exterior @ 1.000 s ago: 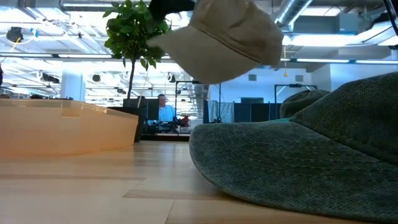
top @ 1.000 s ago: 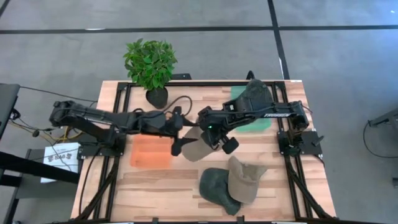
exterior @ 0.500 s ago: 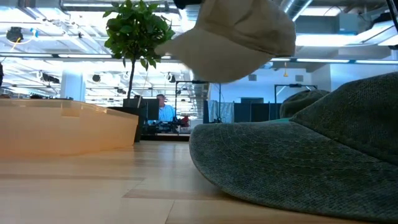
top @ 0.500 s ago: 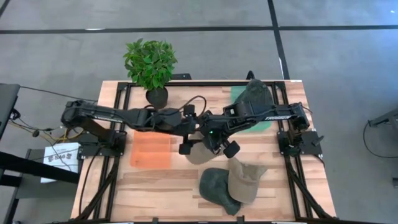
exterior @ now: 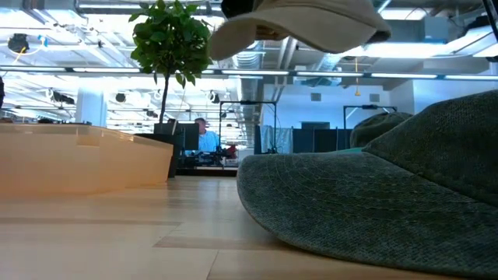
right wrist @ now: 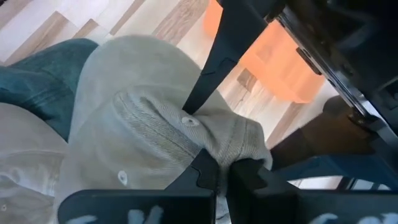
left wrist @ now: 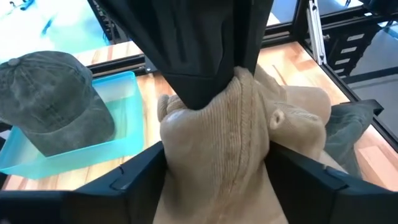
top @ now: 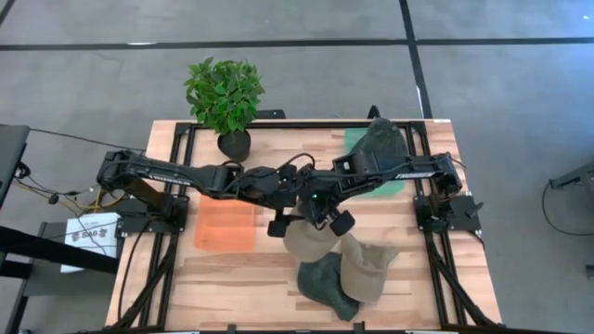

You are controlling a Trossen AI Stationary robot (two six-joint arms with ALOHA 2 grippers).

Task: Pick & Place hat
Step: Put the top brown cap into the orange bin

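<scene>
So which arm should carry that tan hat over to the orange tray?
Left, probably. The left gripper sits open around the tan hat, and the orange tray lies on its side. The right gripper pinches the hat but would have to reach across.

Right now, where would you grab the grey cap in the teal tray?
Pinch the top of the crown, coming straight down: grey cap sits dome-up in the teal tray, whose walls likely block a side approach. Right hand pinches the tan hat mid-table, left hand alongside.
</scene>
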